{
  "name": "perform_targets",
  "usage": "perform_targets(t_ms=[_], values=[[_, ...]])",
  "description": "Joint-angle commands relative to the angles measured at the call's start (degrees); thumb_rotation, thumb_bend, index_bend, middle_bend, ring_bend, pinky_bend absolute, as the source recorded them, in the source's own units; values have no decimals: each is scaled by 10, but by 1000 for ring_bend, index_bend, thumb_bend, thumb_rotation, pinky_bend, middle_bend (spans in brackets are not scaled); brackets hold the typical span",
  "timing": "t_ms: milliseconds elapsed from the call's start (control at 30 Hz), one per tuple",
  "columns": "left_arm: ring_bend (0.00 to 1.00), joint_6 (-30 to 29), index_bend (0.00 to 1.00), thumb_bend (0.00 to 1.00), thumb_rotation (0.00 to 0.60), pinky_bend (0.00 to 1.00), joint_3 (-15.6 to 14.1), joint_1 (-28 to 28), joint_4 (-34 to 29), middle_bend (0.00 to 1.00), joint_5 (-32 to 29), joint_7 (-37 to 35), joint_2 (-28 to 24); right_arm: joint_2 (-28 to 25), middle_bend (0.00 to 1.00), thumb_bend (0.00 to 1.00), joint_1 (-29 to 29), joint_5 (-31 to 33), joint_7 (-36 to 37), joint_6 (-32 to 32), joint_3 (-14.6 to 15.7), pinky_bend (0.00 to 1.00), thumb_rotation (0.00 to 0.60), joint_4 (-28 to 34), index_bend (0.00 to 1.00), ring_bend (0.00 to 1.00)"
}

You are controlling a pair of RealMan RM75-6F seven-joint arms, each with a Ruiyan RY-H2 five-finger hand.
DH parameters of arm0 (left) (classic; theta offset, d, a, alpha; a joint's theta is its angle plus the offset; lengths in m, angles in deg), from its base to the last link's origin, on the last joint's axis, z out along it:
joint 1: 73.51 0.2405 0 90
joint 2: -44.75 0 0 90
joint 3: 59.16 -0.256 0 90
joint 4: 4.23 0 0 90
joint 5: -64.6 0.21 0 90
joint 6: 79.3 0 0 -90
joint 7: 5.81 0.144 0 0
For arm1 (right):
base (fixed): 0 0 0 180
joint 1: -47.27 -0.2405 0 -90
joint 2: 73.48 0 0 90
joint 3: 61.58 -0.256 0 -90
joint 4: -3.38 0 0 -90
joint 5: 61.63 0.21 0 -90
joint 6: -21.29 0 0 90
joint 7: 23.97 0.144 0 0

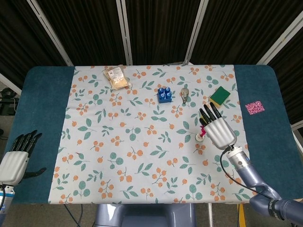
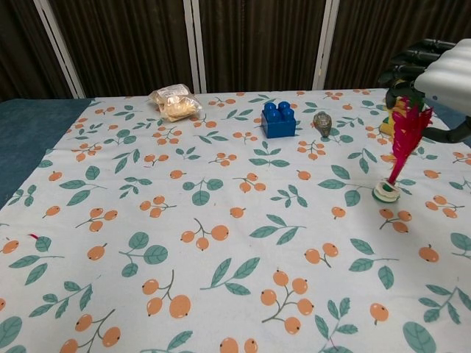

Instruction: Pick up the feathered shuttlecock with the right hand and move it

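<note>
The feathered shuttlecock (image 2: 403, 143), with red-pink feathers and a white-green cork, stands nearly upright with its cork on the floral cloth (image 2: 221, 220) at the right. My right hand (image 2: 441, 70) hovers over its top, and the feather tips lie between the dark fingers and the thumb. In the head view the shuttlecock (image 1: 201, 135) peeks out from under the left edge of my right hand (image 1: 218, 128). My left hand (image 1: 16, 158) hovers over the table's near left corner, fingers apart, holding nothing.
A blue brick (image 2: 278, 120), a small grey metal object (image 2: 321, 122) and a snack bag (image 2: 174, 102) lie along the far side of the cloth. A green-and-yellow sponge (image 1: 219, 96) sits just beyond my right hand. A pink patch (image 1: 254, 107) lies on the blue table cover.
</note>
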Motion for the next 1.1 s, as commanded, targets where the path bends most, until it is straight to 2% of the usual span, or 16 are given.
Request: perform_targets(t_ms=[33,200,233,367,567,700,767,933,1100], values=[[0,0,0,74,600,0,0,0,0,0,0,0,0,-11,14,214,3,-4,-20,9,-1,0,600,22,160,0],[0,0,0,74,600,0,0,0,0,0,0,-1,0,-41,0,196,14,8,-52,29,-15,0,600,74,118,0],[0,-2,0,75,600,0,0,1,0,0,0,-2,-1,-63,0,197,31,14,-53,61,-24,0,600,93,114,0],[0,-4,0,71,600,0,0,2,0,0,2,-4,-2,-104,0,195,76,31,-24,113,-27,0,600,149,111,0],[0,-8,0,70,600,0,-2,3,0,0,8,2,-1,-134,0,196,177,68,121,202,-9,0,600,206,111,0],[0,-11,0,71,600,0,-2,3,4,0,12,7,1,-152,0,190,228,104,250,198,14,0,600,243,110,0],[0,-13,0,73,600,0,-3,3,8,0,15,11,3,-161,0,168,250,110,310,189,30,0,600,246,107,0],[0,-15,0,74,600,0,-2,2,11,0,19,9,4,-161,0,114,275,88,329,185,58,0,600,199,74,0],[0,-16,0,74,600,0,-1,3,11,0,20,5,3,-151,0,109,279,92,336,184,48,0,600,187,61,0]])
